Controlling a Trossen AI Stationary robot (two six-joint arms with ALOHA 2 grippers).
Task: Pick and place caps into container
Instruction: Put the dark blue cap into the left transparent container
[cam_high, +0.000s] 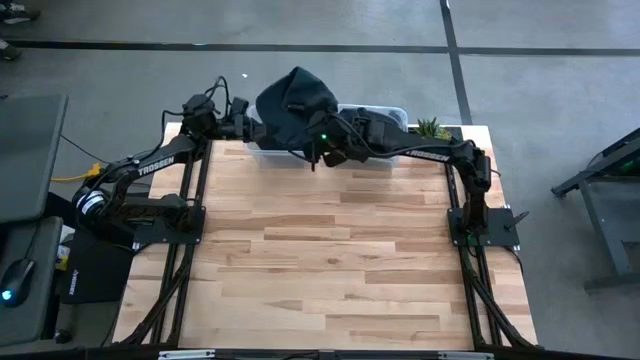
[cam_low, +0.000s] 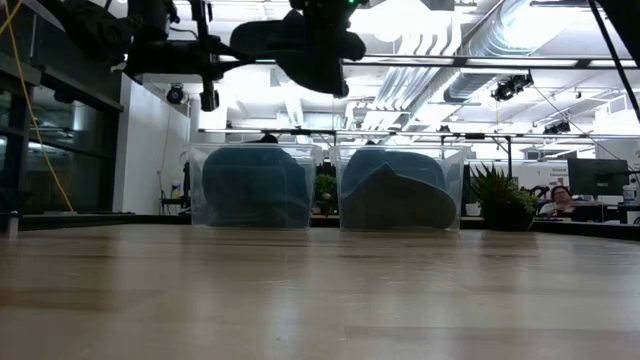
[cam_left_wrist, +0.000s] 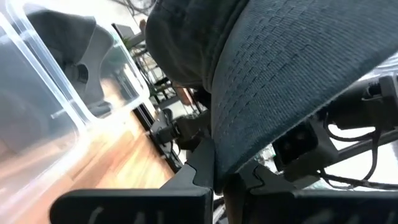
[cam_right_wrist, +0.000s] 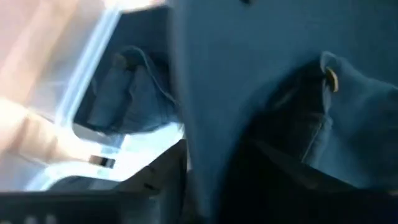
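Observation:
A dark slate-blue cap (cam_high: 295, 105) hangs in the air between my two grippers, above the far edge of the table; in the low view the cap (cam_low: 310, 45) is well above the bins. My left gripper (cam_high: 246, 127) is shut on its left side and my right gripper (cam_high: 328, 138) is closing on its right side. Below stand two clear bins, the left bin (cam_low: 250, 185) and the right bin (cam_low: 400, 188), each with caps resting inside on its floor. The left wrist view shows the cap (cam_left_wrist: 292, 62) close up. My left gripper (cam_left_wrist: 214, 177) pinches the cap's lower edge (cam_left_wrist: 217, 149) between its two fingers, coming level from the table's left. The cap is lifted clear and spreads away from the fingers. My right gripper is closing on the cap's right side (cam_right_wrist: 199, 143), coming from the table's right. The cloth itself hides its fingers and the place of contact.
The bins stand side by side at the table's far edge, the right bin's rim (cam_high: 385, 110) showing past the cap. A small green plant (cam_high: 432, 127) stands to their right. The wooden table top (cam_high: 330, 250) stretches toward the near edge. A person (cam_low: 560, 200) sits in the room behind.

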